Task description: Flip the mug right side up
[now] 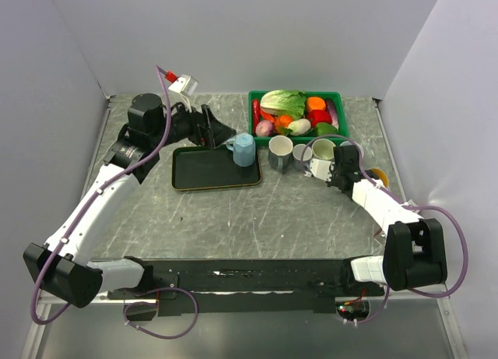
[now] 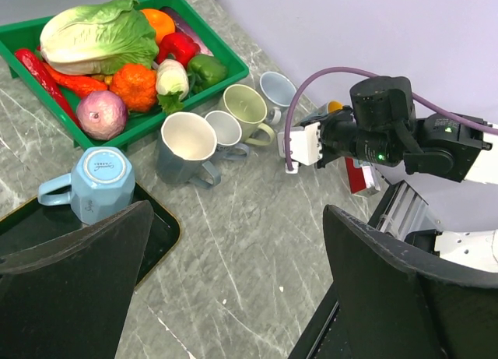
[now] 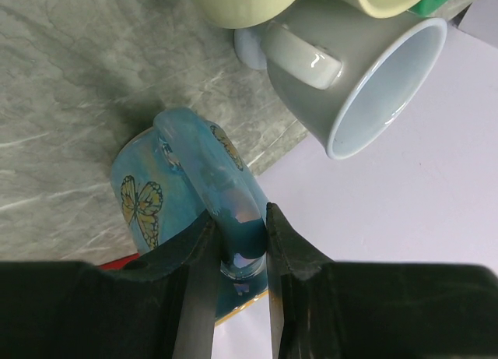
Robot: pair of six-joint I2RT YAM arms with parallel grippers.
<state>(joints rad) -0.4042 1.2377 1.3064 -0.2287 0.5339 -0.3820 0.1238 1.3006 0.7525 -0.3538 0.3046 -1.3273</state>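
Grasp step: right gripper (image 3: 237, 250) clenched on the handle of the glossy blue butterfly-patterned ceramic mug (image 3: 140, 207); left gripper (image 2: 237, 258) spread, empty. Next move likely calls for letting go of it

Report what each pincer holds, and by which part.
Right pincer grips the blue butterfly mug by its handle. Left pincer is open, holding nothing.

Bench (image 1: 257, 219): black tray (image 1: 204, 176) left of centre, blue mug (image 1: 244, 149) mouth-down at its far right corner, left gripper (image 1: 221, 135) spread wide beside it; green basket (image 1: 327, 94) of vegetables (image 1: 284, 102) at far edge, row of mugs (image 1: 281, 150) before it, orange-rimmed mug (image 1: 378, 174) beside right arm (image 1: 373, 199).
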